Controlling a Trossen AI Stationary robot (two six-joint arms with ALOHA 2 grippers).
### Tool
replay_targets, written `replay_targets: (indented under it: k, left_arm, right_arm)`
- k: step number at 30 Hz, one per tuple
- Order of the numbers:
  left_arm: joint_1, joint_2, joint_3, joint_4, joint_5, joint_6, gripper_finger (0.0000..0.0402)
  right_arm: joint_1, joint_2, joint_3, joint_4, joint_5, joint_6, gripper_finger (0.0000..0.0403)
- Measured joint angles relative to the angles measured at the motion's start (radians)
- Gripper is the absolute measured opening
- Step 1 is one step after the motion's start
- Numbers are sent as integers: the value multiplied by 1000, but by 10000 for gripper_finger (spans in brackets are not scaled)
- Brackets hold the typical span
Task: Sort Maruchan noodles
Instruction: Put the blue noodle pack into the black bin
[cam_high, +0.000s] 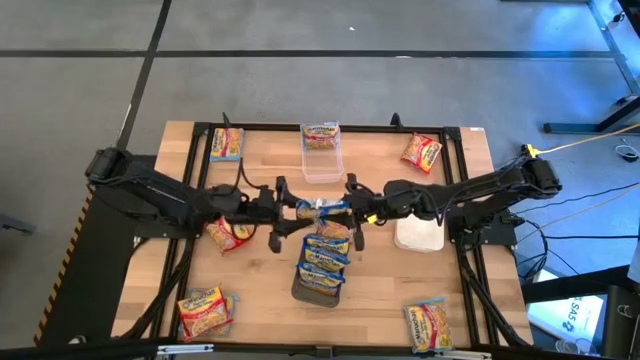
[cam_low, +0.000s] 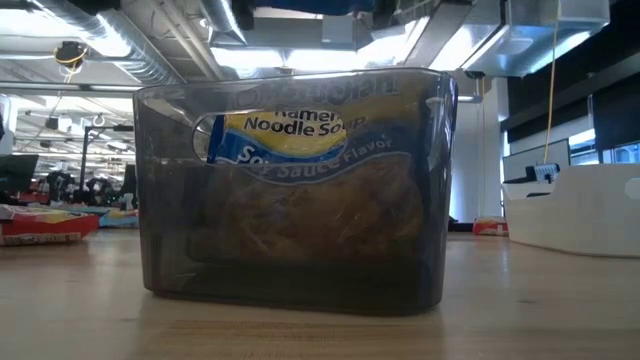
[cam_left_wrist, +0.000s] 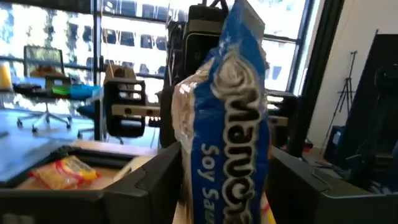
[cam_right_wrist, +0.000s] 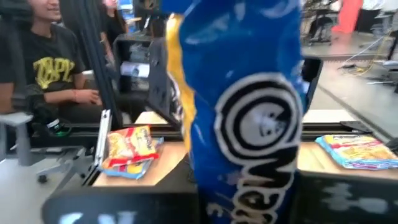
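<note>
A blue Maruchan noodle packet (cam_high: 322, 208) hangs in the air mid-table between my two grippers, above a dark grey tray (cam_high: 303, 292) that holds several more blue packets (cam_high: 325, 258). My right gripper (cam_high: 348, 209) reaches in level from the table's right and is shut on it. My left gripper (cam_high: 300, 209) reaches in level from the left; its fingers (cam_left_wrist: 163, 177) stand open on either side of the packet (cam_left_wrist: 227, 124). Other red and yellow packets (cam_high: 227, 143) (cam_high: 422, 152) (cam_high: 228, 235) lie flat on the table. My right gripper holds the blue packet by its end toward the table's right (cam_right_wrist: 249, 186), coming level from the right. The packet fills the wrist view and hides the fingertips. It is lifted clear above the dark tray. My left gripper: I cannot tell whether its fingers touch the packet.
A clear tub (cam_high: 322, 165) with one packet stands at the far middle, and a white tray (cam_high: 418, 235) lies right of centre. More packets lie near the front corners (cam_high: 205, 310) (cam_high: 428, 325). A person (cam_right_wrist: 50, 68) sits beyond the table.
</note>
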Motion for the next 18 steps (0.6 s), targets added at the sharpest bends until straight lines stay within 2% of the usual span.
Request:
replay_targets:
  k: [4,9,13,18]
  left_arm:
    - [-47,-140,0,-264,-15,-29,199]
    - [-127,-269,0,-560,-59,-187,198]
    - [-219,-279,1,-669,-59,-298,198]
    - [-344,-213,1,-688,-107,-377,198]
  right_arm:
    - [35,0,53,-127,23,0,33]
    - [119,0,142,-297,110,0,34]
    - [180,3,196,-371,142,45,27]
    - [236,52,245,-391,162,118,33]
